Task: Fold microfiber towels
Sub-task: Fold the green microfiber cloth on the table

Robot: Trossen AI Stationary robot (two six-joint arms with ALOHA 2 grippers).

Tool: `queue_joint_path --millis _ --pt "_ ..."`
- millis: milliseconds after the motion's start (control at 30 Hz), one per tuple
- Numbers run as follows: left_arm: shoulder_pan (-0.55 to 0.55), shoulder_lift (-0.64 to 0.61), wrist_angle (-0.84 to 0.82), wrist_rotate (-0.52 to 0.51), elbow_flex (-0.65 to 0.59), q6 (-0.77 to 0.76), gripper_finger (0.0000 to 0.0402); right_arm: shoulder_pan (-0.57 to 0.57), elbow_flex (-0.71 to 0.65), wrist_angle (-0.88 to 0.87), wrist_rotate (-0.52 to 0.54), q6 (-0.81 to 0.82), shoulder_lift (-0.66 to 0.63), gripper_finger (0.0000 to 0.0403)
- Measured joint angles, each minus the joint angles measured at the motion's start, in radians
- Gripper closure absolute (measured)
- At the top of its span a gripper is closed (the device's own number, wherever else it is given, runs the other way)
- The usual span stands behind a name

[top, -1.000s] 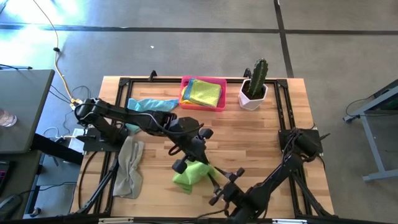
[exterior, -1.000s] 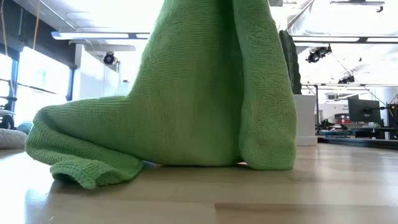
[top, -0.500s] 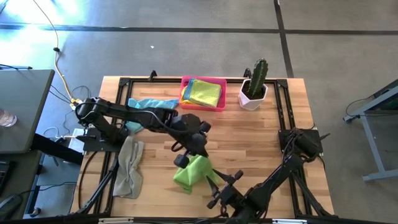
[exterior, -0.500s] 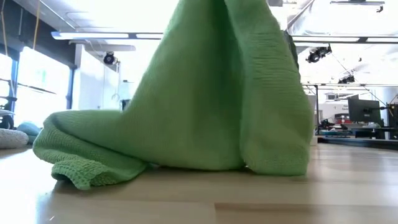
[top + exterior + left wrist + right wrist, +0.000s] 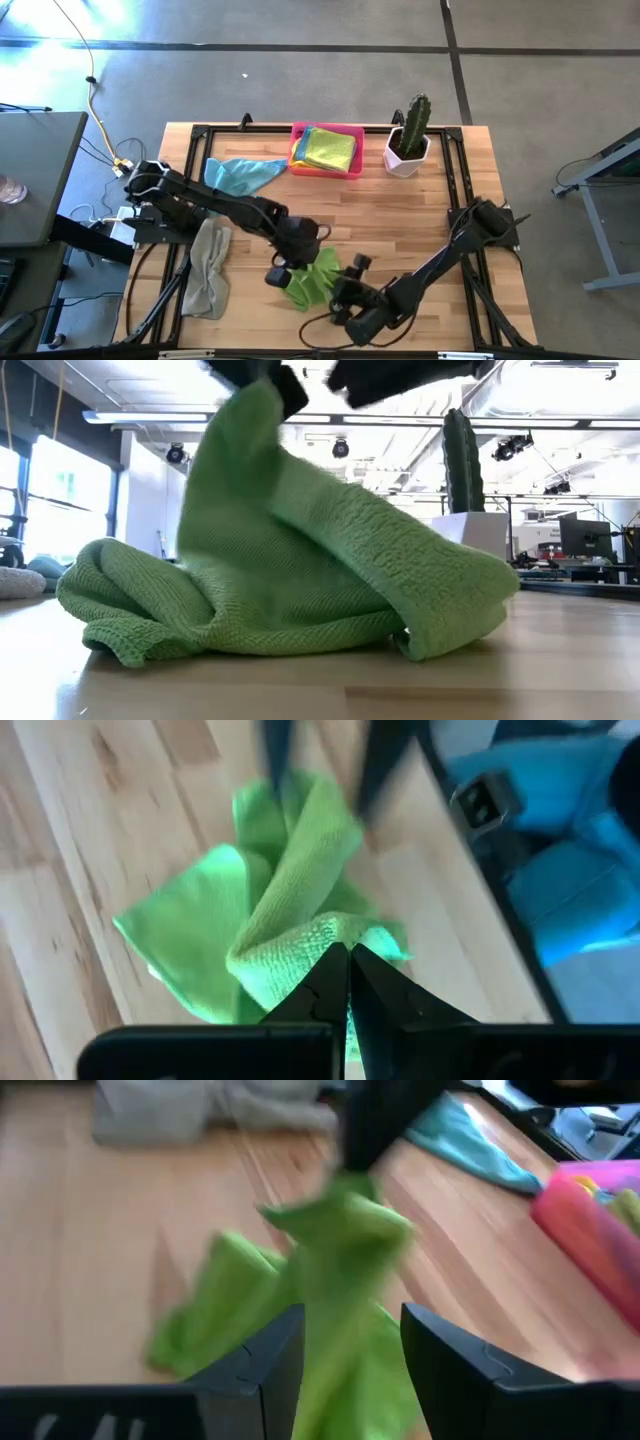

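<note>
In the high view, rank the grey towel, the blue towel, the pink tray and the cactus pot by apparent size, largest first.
1. Grey towel, a long crumpled strip.
2. Pink tray, then blue towel: the tray looks clearly larger.
3. Cactus pot, clearly smallest.

The towels are crumpled, so this is only their footprint as they lie.

You've brought the left gripper (image 5: 291, 268) down toward the worktop, and the lime green towel (image 5: 312, 281) it pinches has slumped from a tall drape into a low heap. The right gripper (image 5: 352, 290) has closed in, apparently straddling the cloth.
</note>
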Motion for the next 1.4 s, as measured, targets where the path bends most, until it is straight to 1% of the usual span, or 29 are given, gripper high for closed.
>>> queue_joint_path --millis 133,233,367,500,600,700,767,800,867,933,1033,1200,1300,1400 --pt "-0.032 0.000 0.014 -0.094 -0.049 -0.023 0.0401 -0.007 0.000 -0.177 -0.038 0.039 -0.083 0.0242" --pt "-0.045 -0.002 0.078 -0.150 -0.086 -0.025 0.0401 -0.007 0.000 -0.272 -0.043 0.065 -0.136 0.0242" --pt "-0.051 -0.006 0.306 -0.124 -0.139 0.022 0.0401 -0.015 0.000 -0.338 -0.061 0.065 -0.146 0.0242" --pt "-0.049 -0.006 0.520 -0.093 -0.184 0.088 0.0401 -0.031 0.000 -0.407 -0.167 0.076 -0.138 0.0242" --pt "-0.050 -0.006 0.691 -0.080 -0.239 0.136 0.0401 -0.028 0.000 -0.435 -0.155 0.103 -0.138 0.0242" --pt "-0.050 -0.006 0.794 -0.093 -0.294 0.157 0.0401 -0.010 0.000 -0.432 -0.164 0.112 -0.138 0.0242" --pt "-0.045 -0.006 0.800 -0.150 -0.323 0.148 0.0401 0.000 0.000 -0.403 -0.173 0.128 -0.137 0.0242" --pt "-0.041 -0.006 0.810 -0.196 -0.334 0.135 0.0401 0.004 0.000 -0.380 -0.168 0.129 -0.136 0.0242" --pt "-0.032 -0.006 0.844 -0.287 -0.351 0.091 0.0401 0.012 0.000 -0.328 -0.125 0.128 -0.136 0.0242" --pt "-0.022 -0.006 0.886 -0.338 -0.361 0.060 0.0401 0.017 0.000 -0.275 -0.070 0.131 -0.136 0.0242" --pt "-0.015 -0.006 0.946 -0.348 -0.361 0.042 0.0401 0.021 0.000 -0.225 0.022 0.164 -0.136 0.0242" --pt "-0.016 -0.022 0.979 -0.355 -0.361 0.049 0.0401 0.039 0.000 -0.232 0.136 0.256 -0.121 0.0242" --pt "-0.014 -0.045 0.981 -0.375 -0.360 0.071 0.0401 0.055 0.000 -0.243 0.161 0.324 -0.096 0.0242" --pt "-0.015 -0.063 0.973 -0.375 -0.361 0.093 0.0401 0.059 0.000 -0.243 0.135 0.396 -0.049 0.0242"
